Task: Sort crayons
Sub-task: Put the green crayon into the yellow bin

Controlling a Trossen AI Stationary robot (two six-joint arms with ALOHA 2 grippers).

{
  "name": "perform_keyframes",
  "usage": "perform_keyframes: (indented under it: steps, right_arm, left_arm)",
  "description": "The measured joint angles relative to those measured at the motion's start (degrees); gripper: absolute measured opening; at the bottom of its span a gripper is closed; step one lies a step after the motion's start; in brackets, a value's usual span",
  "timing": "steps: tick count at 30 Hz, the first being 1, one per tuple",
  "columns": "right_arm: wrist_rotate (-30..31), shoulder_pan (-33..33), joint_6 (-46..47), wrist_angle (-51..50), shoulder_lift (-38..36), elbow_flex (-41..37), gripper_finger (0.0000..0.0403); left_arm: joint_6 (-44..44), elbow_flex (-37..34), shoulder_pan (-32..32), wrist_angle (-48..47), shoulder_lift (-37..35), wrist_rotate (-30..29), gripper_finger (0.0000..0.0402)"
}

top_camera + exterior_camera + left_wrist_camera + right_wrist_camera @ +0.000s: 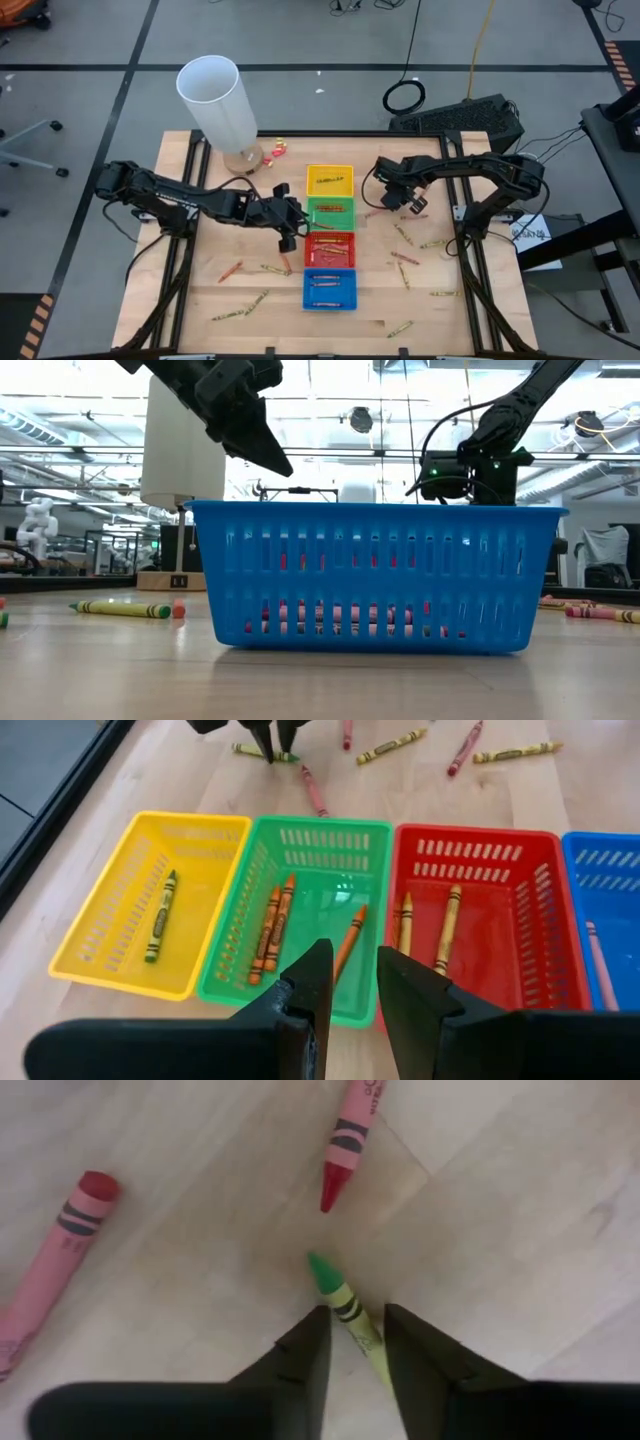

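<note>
My right fingers (355, 1342) are down at the desk (200, 290) and straddle a green-tipped crayon (340, 1302). Its shaft runs between the 2 tips, which are still closing on it, with the crayon not yet lifted. A red crayon (347, 1142) points its tip toward it from just beyond, and a pink-wrapped one (50, 1250) lies off to the side, both apart from my tips.

My left fingers (350, 990) hang above the near rim of the green tray (315, 915), a narrow gap between them and nothing in it.

As for progress, I judge the sorting well short of half. The yellow tray (140, 900) holds 1 crayon, the green tray 3 orange ones, the red tray (480, 910) 2, and the blue tray (330, 289) a few. Many crayons are scattered loose: a cluster on the right half of the desk (410, 255) and several on the left near the front edge (245, 300).

The 4 trays stand in a row touching each other down the middle, so each arm has open wood on its own side. The white cylinder (220, 100) stands at the back left corner, close behind my left arm. My right fingers work just beside the green tray, so the carry is short, but the tray walls need clearing.
</note>
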Motion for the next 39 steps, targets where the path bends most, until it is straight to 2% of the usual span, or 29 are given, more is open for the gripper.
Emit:
perform_keyframes:
  steps: [5, 14, 18, 26, 34, 39]
  right_arm:
    - [-0.1, 0.1, 2.3, 0.1, 0.0, -0.1, 0.0013]
    - [0.5, 3.6, 13.6, -1.1, -2.8, -0.4, 0.0004]
    - [-1.2, 6.4, 27.0, -2.2, -6.6, -0.4, 0.0002]
    - [-0.4, 11.7, 58.5, -2.2, -15.2, -0.3, 0.0001]
    - [-0.1, 17.1, 79.4, 1.8, -22.6, -0.3, 0.0000]
    - [0.3, 22.1, 87.0, 5.2, -23.3, -0.3, 0.0000]
  left_arm:
    - [1.5, 0.0, -0.3, 0.0, 0.0, -0.3, 0.0085]
    - [1.8, 0.0, -0.2, -0.1, 0.0, -0.5, 0.0085]
    - [1.9, -0.3, -0.2, 0.5, 0.0, -0.8, 0.0085]
    - [1.9, -2.8, -0.1, 4.4, 0.0, -1.1, 0.0085]
    - [1.7, -2.9, -0.2, 4.4, 0.0, -1.1, 0.0085]
    - [1.7, -3.0, -0.2, 4.2, 0.0, -1.0, 0.0085]
